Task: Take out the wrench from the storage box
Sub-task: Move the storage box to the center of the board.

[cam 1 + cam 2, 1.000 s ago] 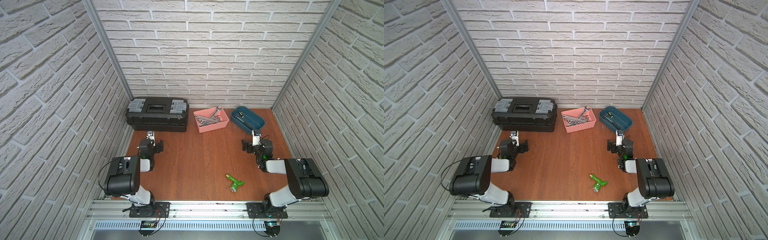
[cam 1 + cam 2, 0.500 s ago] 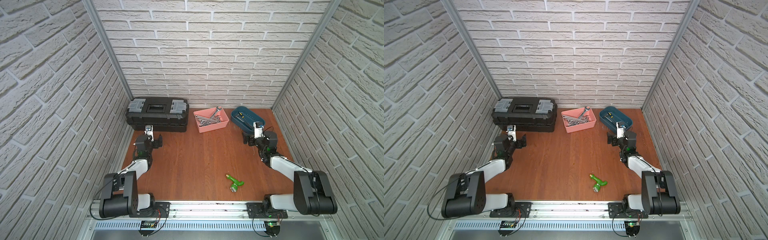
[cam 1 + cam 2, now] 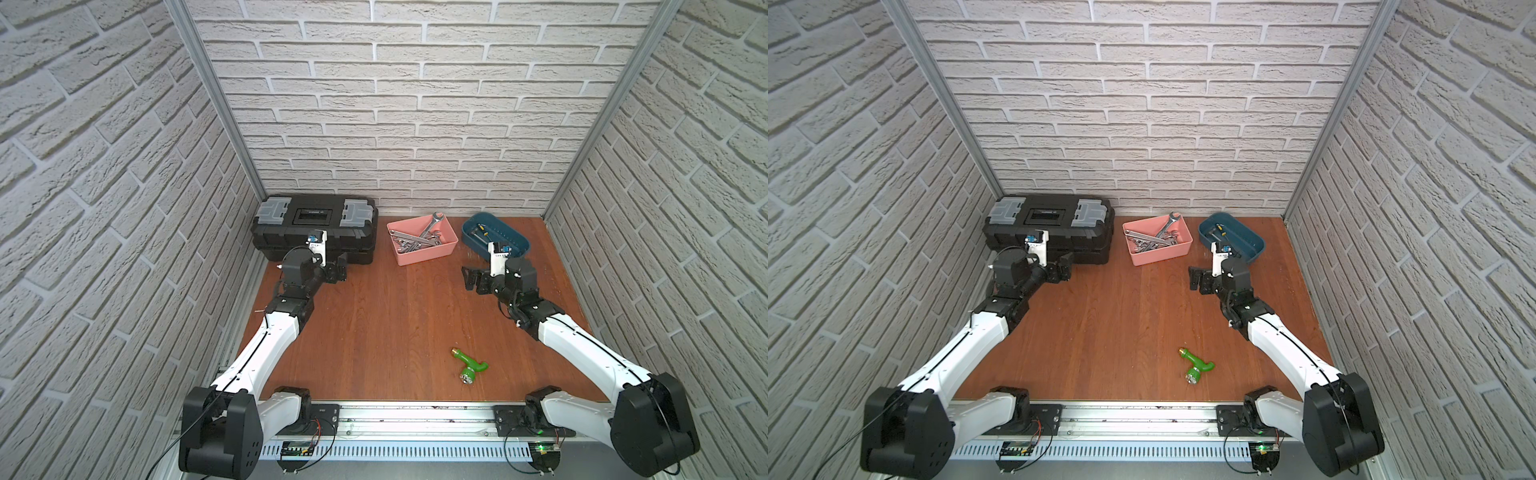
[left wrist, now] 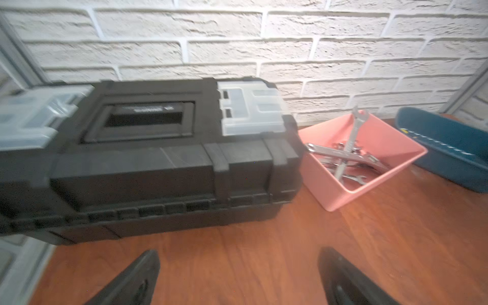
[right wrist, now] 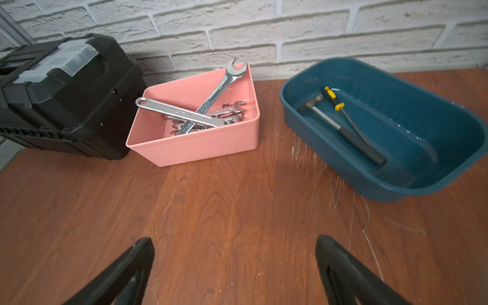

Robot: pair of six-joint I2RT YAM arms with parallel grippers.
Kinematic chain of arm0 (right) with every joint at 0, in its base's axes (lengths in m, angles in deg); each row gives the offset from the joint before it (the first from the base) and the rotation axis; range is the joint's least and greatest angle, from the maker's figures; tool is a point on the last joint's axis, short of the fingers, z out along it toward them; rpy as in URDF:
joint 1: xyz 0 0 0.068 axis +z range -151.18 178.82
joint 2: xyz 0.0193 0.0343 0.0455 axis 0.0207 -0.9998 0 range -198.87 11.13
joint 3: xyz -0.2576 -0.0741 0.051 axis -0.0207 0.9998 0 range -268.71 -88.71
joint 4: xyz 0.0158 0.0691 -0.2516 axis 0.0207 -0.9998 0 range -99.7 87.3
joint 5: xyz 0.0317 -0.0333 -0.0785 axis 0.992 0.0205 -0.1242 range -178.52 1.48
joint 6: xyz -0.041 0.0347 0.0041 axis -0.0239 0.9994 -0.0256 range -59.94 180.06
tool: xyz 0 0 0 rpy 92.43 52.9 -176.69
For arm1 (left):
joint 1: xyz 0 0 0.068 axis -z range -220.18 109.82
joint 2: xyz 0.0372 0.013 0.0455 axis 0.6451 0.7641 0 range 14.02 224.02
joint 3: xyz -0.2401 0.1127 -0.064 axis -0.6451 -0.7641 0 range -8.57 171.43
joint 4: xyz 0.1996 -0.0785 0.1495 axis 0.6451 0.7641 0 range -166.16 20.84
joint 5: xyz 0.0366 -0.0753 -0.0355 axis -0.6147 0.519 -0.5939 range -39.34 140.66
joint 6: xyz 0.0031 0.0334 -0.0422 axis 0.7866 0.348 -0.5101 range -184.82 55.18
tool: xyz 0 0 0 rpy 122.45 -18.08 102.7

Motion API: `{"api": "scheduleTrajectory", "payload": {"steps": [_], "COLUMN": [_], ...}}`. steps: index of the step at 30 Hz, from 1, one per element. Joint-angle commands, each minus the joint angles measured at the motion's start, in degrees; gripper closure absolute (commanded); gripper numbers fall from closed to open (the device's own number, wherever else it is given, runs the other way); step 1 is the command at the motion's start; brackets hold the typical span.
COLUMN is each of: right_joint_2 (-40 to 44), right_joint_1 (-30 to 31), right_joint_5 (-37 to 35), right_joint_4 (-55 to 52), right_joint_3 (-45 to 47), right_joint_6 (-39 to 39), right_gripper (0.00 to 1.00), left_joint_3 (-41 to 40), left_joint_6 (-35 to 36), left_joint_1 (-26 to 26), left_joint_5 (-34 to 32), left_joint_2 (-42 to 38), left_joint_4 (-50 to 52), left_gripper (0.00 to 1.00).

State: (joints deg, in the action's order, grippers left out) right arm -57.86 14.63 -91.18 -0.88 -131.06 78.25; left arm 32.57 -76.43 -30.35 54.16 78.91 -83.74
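Observation:
The storage box [image 3: 424, 254] is a pink open bin at the back of the table, also in the right wrist view [image 5: 195, 148] and the left wrist view [image 4: 332, 190]. Several steel wrenches lie in it. One long wrench [image 5: 219, 89] leans on the far rim, and an adjustable wrench [image 5: 174, 109] lies across the pile. My left gripper [image 3: 341, 270] hovers open in front of the black toolbox, left of the box. Right of the box and nearer than it, my right gripper [image 3: 471, 280] also hangs open. Both hold nothing.
A black toolbox [image 3: 316, 232] with grey latches stands at the back left, a little apart from the pink box. A teal oval tray [image 3: 515, 249] at the back right holds a hammer [image 5: 343, 129] and a screwdriver [image 5: 343, 111]. A green fitting [image 3: 469, 363] lies near the front edge.
Both arms have unfolded and lifted the grippers from over the middle of the table. The grippers have moved up and turned inward toward the pink box. Both stayed open.

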Motion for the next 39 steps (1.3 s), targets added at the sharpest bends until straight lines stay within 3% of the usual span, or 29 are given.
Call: {"api": "scheduleTrajectory", "payload": {"steps": [1,7,17,31,39], "right_joint_2": [-5.14,-18.55,-37.26,-53.75,-54.8], "right_joint_1": [2.55,5.96,7.01,6.6,6.79], "right_joint_5": [-6.18,-9.16,-9.34,-8.05,-5.77], "right_joint_4": [-7.89,-20.55,-33.2,-36.74,-36.22], "right_joint_3": [-7.78,-24.15,-44.53,-59.96,-63.41], "right_joint_6": [9.21,21.84,42.0,51.05,50.02], "right_gripper": [0.02,0.06,0.19,0.32,0.36], "left_joint_3": [0.19,1.18,3.82,4.73,4.56], "left_joint_6": [-9.37,-16.4,-17.32,-12.97,-11.61], "left_joint_1": [2.33,3.86,6.1,6.26,6.27], "left_joint_5": [1.96,5.37,5.83,5.29,5.33], "left_joint_2": [1.76,5.21,7.76,6.91,5.93], "left_joint_4": [-0.19,-1.2,1.68,5.91,7.0], "left_gripper": [0.02,0.02,0.02,0.02,0.02]}}
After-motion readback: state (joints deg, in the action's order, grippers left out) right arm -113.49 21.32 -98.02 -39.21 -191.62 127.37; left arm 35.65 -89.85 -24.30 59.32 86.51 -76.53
